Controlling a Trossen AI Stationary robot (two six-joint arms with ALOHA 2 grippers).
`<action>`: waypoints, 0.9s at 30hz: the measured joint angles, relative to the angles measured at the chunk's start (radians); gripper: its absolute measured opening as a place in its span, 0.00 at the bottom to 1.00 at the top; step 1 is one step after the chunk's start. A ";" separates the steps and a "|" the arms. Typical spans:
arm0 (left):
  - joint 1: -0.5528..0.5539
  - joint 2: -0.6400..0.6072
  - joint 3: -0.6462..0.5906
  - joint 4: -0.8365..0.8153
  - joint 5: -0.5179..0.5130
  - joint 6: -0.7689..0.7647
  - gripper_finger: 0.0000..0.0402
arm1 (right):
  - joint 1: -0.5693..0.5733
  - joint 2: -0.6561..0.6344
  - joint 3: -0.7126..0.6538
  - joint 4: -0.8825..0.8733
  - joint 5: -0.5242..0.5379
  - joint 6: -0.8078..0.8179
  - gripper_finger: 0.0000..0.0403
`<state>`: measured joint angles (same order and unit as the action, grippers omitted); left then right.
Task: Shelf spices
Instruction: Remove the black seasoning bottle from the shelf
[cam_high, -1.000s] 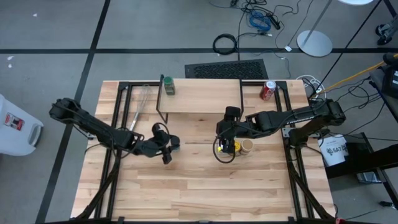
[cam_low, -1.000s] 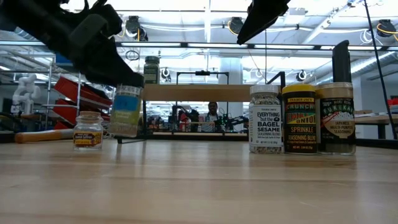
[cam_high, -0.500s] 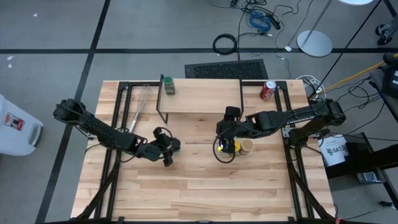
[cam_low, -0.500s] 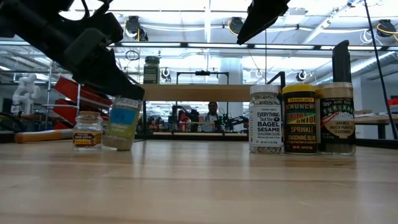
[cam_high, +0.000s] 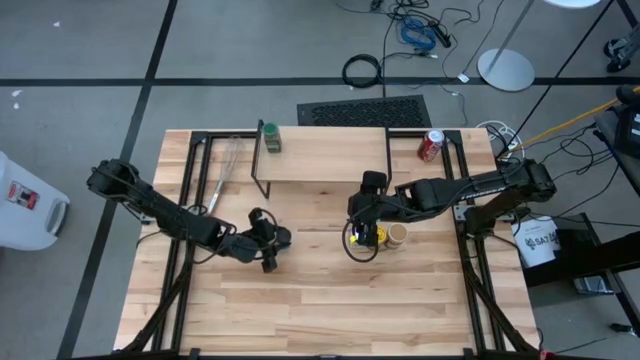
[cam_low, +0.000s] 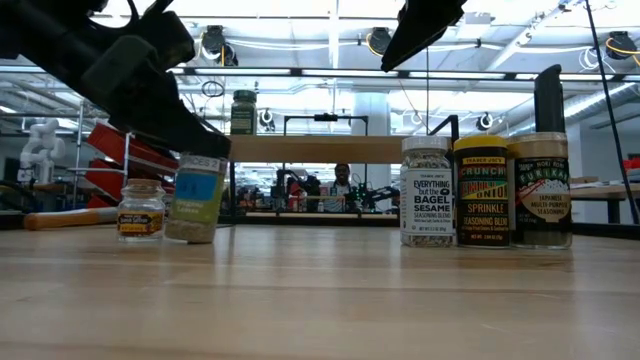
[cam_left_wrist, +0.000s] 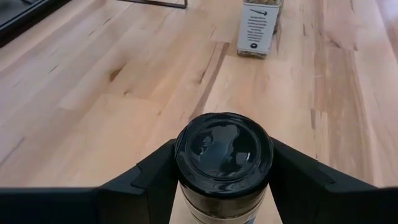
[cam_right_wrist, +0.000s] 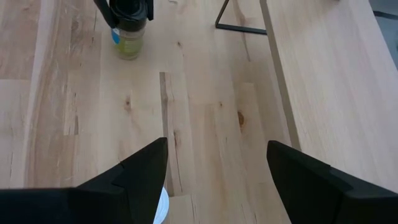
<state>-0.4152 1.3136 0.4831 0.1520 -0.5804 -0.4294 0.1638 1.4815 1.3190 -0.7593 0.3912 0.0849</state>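
My left gripper is shut on a dark-lidded spice jar with a blue-green label, which leans with one edge of its base on the table, left of centre. A small jar stands beside it. My right gripper is open and hovers over three more jars standing in a row: white-lidded, yellow-bodied and dark-labelled. The shelf stands toward the far edge on black legs, with a green-lidded jar on its left end. My left gripper pinches the jar's dark lid between its two fingers, one on each side. The fingers slant down onto it from the table's left. The jar is tilted with only an edge of its base on the tabletop.
A red soda can stands right of the shelf at the far edge, and a wire whisk lies left of it. Open tabletop stretches along the near side. The shelf board lies just beyond my right gripper.
My left gripper has moved down and slightly toward the near edge. The jar it holds, which was lifted clear and tilted, touched down on one edge and is still tilted. The right arm has kept still.
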 joint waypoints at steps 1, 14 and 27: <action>-0.003 0.000 0.000 0.000 0.000 0.000 0.54 | 0.000 0.000 0.000 0.000 0.000 0.000 0.65; -0.005 0.002 -0.004 -0.016 0.000 0.017 0.68 | 0.000 0.000 0.000 0.000 0.000 0.000 0.65; -0.005 -0.094 -0.002 -0.011 0.000 0.080 0.69 | 0.000 0.000 0.000 0.000 0.000 0.000 0.65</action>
<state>-0.4206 1.2191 0.4812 0.1411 -0.5804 -0.3496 0.1642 1.4815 1.3190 -0.7597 0.3908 0.0849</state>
